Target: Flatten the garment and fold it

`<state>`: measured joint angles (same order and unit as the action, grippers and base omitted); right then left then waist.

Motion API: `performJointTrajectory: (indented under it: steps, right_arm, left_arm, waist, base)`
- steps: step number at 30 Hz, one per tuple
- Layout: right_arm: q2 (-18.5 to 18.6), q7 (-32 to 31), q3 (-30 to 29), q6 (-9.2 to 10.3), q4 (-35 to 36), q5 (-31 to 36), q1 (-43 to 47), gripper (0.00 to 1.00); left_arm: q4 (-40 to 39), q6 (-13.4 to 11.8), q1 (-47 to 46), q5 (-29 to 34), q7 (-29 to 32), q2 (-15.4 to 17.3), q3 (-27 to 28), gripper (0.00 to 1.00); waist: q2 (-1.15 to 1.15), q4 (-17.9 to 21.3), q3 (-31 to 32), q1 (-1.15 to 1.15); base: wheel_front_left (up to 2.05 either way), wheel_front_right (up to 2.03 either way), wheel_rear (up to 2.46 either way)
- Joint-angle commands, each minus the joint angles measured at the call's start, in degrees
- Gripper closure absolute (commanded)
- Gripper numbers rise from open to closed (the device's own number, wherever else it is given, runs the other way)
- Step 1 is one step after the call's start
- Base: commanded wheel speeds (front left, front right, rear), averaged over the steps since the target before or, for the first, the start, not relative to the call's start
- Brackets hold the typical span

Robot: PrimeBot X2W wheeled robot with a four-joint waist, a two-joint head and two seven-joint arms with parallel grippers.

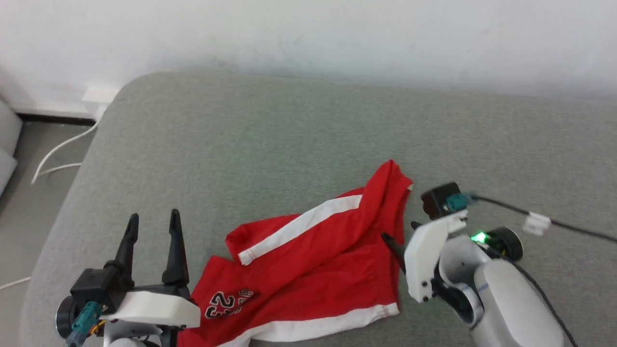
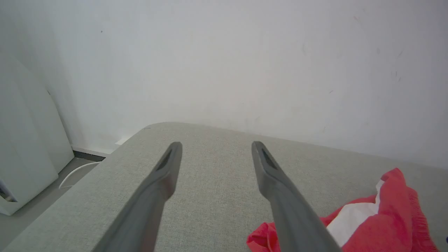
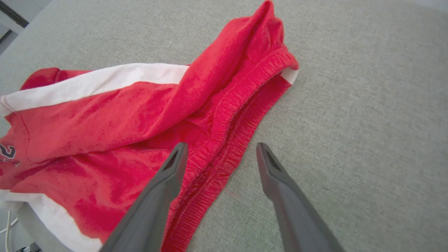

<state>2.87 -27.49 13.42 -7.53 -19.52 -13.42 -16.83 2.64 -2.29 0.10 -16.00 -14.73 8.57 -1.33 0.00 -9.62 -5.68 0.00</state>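
Grey woven fabric covers the bed point(image 1: 270, 125) I'm working over; a white cable point(image 1: 58, 149) trails on the floor off its left edge. The left gripper point(image 1: 154, 215) sits low-left in the head view, fingers spread wide, nothing btwn them, pointing out over bare fabric. The garment point(image 1: 313, 260) lies just to its right, not touching. My read: that arm is parked clear so it won't snag cloth while the other one goes in.

The shorts lie crumpled near the front-middle of the bed, btwn the two grippers. One leg is folded back over the other, so a white stripe point(image 1: 303, 224) runs diagonally across the top. The "23" print point(image 1: 224, 303) is bunched near the left hem, and the far corner stands up in a peak. Not flat yet, so no folding.

The right gripper point(image 3: 221, 146) is also wide open & empty, angled in at the garment's right edge. In its wrist view the fingers straddle the elastic waistband point(image 3: 238, 115), one over red cloth, one over bare bed. I can't tell if the tips touch. Prob. lined up to pinch the waistband and draw it out rightward. Watch for grabbing both layers. A black cable point(image 1: 569, 226) w/ a white clip runs off to the right.
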Motion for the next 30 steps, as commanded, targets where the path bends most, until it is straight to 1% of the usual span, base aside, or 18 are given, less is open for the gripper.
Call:
performJointTrajectory:
  steps: [1,6,9,11,12,14,15,18,20,24,30]
  right_arm:
    - [0.0,-1.35,0.59,0.04,-2.14,-0.35,-2.5,0.0]
    - [0.0,-5.95,1.1,0.04,-11.13,-1.05,-7.25,0.0]
    - [0.0,-9.06,1.22,0.04,-16.87,-1.55,-8.62,0.0]
    - [0.0,-11.16,1.88,0.04,-19.64,-2.95,-8.89,0.6]
    - [0.0,-11.78,2.28,0.04,-20.39,-4.38,-8.9,1.0]
    - [0.0,-12.26,3.21,0.04,-20.96,-6.6,-9.14,1.0]
    - [0.0,-12.26,3.21,0.04,-20.96,-6.6,-9.14,1.0]
    - [0.0,-10.86,2.98,0.04,-20.59,-7.61,-10.42,1.0]
    - [0.64,-9.39,2.01,0.04,-19.44,-7.65,-11.34,1.0]
    - [4.48,-7.8,-1.0,0.04,-15.62,-6.67,-11.87,1.0]
    - [11.48,-9.57,-8.46,0.04,-10.32,-3.47,-9.45,1.0]
  left_arm:
    - [0.14,0.58,-0.46,0.76,-0.27,-0.6,0.43,0.0]
    - [0.18,1.8,-0.69,1.34,-0.27,-2.15,0.59,0.0]
    - [0.46,2.5,-0.94,1.63,-0.27,-2.97,0.46,0.0]
    - [0.85,3.0,-1.17,1.78,-0.27,-3.37,0.51,0.0]
    - [1.03,3.2,-1.24,1.89,-0.27,-3.54,0.57,0.0]
    - [1.3,3.45,-1.19,2.09,-0.27,-3.82,0.84,0.0]
    - [1.3,3.45,-1.19,2.09,-0.27,-3.82,0.84,0.0]
    - [1.48,3.7,-1.01,2.42,-0.27,-4.13,1.42,0.0]
    - [1.45,3.86,-0.8,2.63,-0.27,-4.31,1.78,0.0]
    - [1.17,4.21,-0.09,2.94,-0.27,-4.58,2.62,0.0]
    - [0.91,4.97,0.19,3.26,-0.27,-4.91,3.14,0.0]
  waist:
    - [0.0,-1.77,-1.05,0.0]
    - [0.0,-3.07,-2.04,0.0]
    - [0.0,-3.89,-2.5,0.0]
    - [0.0,-4.37,-2.65,0.0]
    - [0.0,-4.57,-2.58,0.0]
    - [0.0,-4.71,-2.47,0.0]
    - [0.0,-4.71,-2.47,0.0]
    - [0.0,-4.49,-2.17,0.0]
    - [0.0,-4.13,-1.72,0.0]
    - [0.0,-2.62,-1.13,0.0]
    - [0.0,0.07,-1.92,0.0]
  base:
    - [0.0,0.0,0.0]
    - [0.0,0.0,0.0]
    - [0.0,0.0,0.0]
    - [0.0,0.0,0.0]
    - [0.0,0.0,0.0]
    - [0.0,0.0,0.0]
    - [0.0,0.0,0.0]
    - [0.0,0.0,0.0]
    - [0.0,0.0,0.0]
    - [0.0,0.0,0.0]
    - [0.0,0.0,0.0]
